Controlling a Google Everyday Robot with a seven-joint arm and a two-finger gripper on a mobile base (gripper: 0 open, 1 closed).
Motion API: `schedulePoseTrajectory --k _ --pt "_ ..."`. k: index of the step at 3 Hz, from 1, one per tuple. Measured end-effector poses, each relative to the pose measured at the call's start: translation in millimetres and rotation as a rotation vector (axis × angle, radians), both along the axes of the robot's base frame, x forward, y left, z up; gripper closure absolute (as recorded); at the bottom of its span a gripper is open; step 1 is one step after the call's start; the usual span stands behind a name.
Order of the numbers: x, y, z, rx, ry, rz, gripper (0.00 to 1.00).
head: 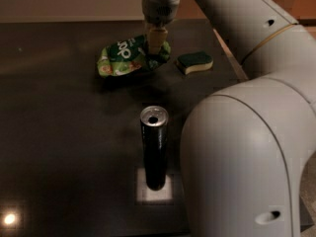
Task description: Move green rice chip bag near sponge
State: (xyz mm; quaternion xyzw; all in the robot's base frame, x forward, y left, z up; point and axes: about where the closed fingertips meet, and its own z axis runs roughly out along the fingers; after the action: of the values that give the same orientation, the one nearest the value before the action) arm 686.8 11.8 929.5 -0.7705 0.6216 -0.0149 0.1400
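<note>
Green rice chip bag, edge clamped in jaws, hangs near sponge.

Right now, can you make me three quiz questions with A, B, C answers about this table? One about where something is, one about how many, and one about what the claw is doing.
1. Where is the sponge compared with the green rice chip bag?
A. on its picture-left
B. on its picture-right
C. on top of it

2. How many of the can stand on the table?
A. one
B. two
C. three

3. What is the claw doing?
A. hanging open over bare table
B. squeezing the can
C. pinching the bag's end

Answers:
1. B: the sponge lies apart from the bag, toward the picture's right.
2. A: only a single dark can stands upright.
3. C: the claw comes down from above at the far side of the table and grips the bag's right end.
</note>
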Motion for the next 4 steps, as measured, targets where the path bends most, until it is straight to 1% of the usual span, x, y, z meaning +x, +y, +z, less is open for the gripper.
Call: schedulePoseTrajectory --k 1,2,3,4 --pt "21 -38 3 -0.02 -0.028 -0.08 0.83" --pt "37 -68 -2 -0.053 -0.039 -0.135 0.59" --pt "46 -84 -8 -0.072 -0.039 -0.161 0.36" --pt "55 -79 -8 -0.058 -0.066 -0.161 0.13"
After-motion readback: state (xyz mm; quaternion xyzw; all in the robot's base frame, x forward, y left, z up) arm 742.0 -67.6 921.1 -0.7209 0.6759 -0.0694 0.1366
